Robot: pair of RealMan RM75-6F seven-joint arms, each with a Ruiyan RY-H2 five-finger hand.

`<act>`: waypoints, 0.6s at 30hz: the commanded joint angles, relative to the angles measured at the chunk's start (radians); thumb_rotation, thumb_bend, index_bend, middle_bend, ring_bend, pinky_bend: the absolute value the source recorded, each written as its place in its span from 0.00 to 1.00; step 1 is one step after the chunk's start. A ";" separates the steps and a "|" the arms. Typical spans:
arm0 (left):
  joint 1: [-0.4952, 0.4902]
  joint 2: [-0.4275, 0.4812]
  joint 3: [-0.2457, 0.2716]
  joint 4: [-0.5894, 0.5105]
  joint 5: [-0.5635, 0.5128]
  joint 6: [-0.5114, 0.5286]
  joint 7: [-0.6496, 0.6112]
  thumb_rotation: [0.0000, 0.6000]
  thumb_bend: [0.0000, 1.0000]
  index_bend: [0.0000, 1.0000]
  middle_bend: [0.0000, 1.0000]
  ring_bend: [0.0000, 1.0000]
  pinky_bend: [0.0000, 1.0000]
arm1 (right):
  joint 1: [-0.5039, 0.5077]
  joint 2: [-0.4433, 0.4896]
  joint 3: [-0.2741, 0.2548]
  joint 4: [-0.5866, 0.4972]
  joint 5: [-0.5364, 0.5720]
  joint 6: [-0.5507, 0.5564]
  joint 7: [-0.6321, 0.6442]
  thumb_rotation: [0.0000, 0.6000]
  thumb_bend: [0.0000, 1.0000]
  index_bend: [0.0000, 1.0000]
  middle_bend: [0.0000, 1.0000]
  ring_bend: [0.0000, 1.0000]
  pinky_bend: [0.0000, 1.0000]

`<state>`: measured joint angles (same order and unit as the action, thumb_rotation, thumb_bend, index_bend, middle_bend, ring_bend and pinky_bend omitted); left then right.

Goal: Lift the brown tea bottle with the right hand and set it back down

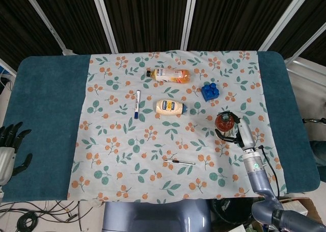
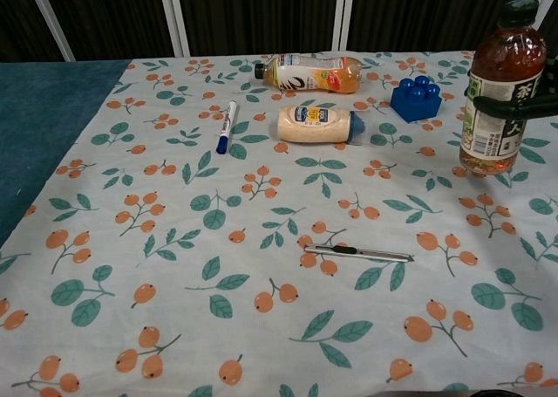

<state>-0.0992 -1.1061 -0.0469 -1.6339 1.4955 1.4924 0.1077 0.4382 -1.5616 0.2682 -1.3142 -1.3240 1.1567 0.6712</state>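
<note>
The brown plastic tea bottle w/ dark cap and green-white label (image 2: 499,87) is held upright above the floral tablecloth (image 2: 261,240), at the cloth's right side, near the blue toy brick (image 2: 417,99). In chest view its base looks to hang a little above the cloth, though the gap is hard to confirm. From the head cam the bottle (image 1: 224,122) is seen nearly top-down, just in front of the brick (image 1: 209,91).

The right hand (image 1: 238,131) is wrapped around the bottle's mid body; dark fingers (image 2: 523,106) cross the label in chest view, so it grips the bottle.

The left hand (image 1: 9,145) sits at the far left edge of the teal table (image 1: 46,99), well apart from everything, fingers spread, holding nothing.

Other items on the cloth: an orange juice bottle lying on its side (image 2: 307,72) at the back, a cream mayo-type squeeze bottle w/ blue label (image 2: 317,124) lying just in front of it, a white marker w/ blue cap (image 2: 226,126) to the left, and a slim silver utility knife (image 2: 357,254) nearer the front edge.
</note>
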 commanded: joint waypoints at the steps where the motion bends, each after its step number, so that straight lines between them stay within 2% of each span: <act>1: 0.000 0.000 0.000 0.000 0.000 0.000 0.000 1.00 0.37 0.19 0.03 0.00 0.00 | -0.005 -0.034 -0.006 0.032 0.005 0.009 0.017 1.00 0.44 0.49 0.50 0.52 0.54; 14: 0.002 -0.001 0.002 0.001 0.002 0.002 0.004 1.00 0.38 0.19 0.03 0.00 0.00 | -0.006 -0.086 -0.043 0.104 -0.012 -0.019 0.065 1.00 0.44 0.49 0.48 0.50 0.53; 18: 0.002 -0.001 0.001 0.001 0.001 0.002 0.004 1.00 0.37 0.19 0.03 0.00 0.00 | -0.006 -0.093 -0.051 0.114 -0.020 -0.025 0.074 1.00 0.40 0.49 0.45 0.48 0.50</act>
<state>-0.0974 -1.1071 -0.0456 -1.6332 1.4965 1.4941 0.1112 0.4321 -1.6533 0.2182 -1.2011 -1.3421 1.1329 0.7436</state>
